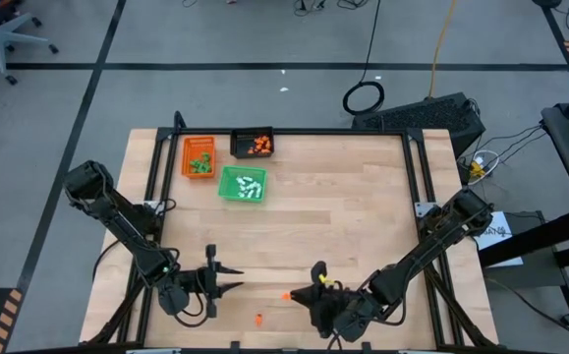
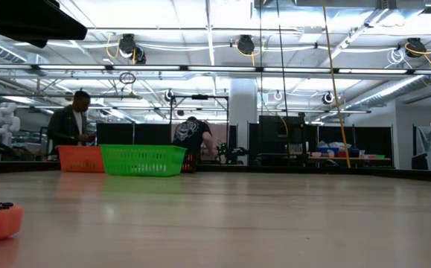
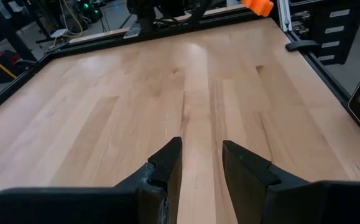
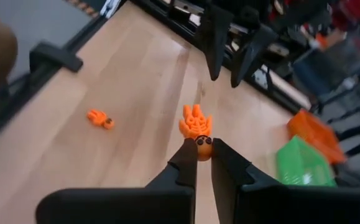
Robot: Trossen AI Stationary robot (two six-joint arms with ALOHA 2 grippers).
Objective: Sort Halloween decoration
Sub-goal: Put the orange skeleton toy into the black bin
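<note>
Your right gripper [image 4: 203,151], at the lower centre of the right wrist frame, has its fingers pinched shut on a small orange piece [image 4: 197,127] with a splayed, hand-like top. In the high view this gripper [image 1: 309,293] sits at the lower centre of the frame, with the piece just off its tip. A second orange piece [image 4: 99,117] lies loose on the wood, centre left of the wrist frame, apart from the one you hold.

Your left gripper [image 3: 199,163] waits at the lower left of the high view, fingers parted over bare table [image 3: 130,93] and holding nothing.

The 3 trays sit at the upper left of the high view: the orange tray [image 1: 199,156], the black tray [image 1: 253,144] and the green tray [image 1: 242,185], well apart from both grippers.

The grip looks to be on the lower end only, so a fast swing across the table could shake the piece free. The left arm lies near a direct route, so clear it.
</note>
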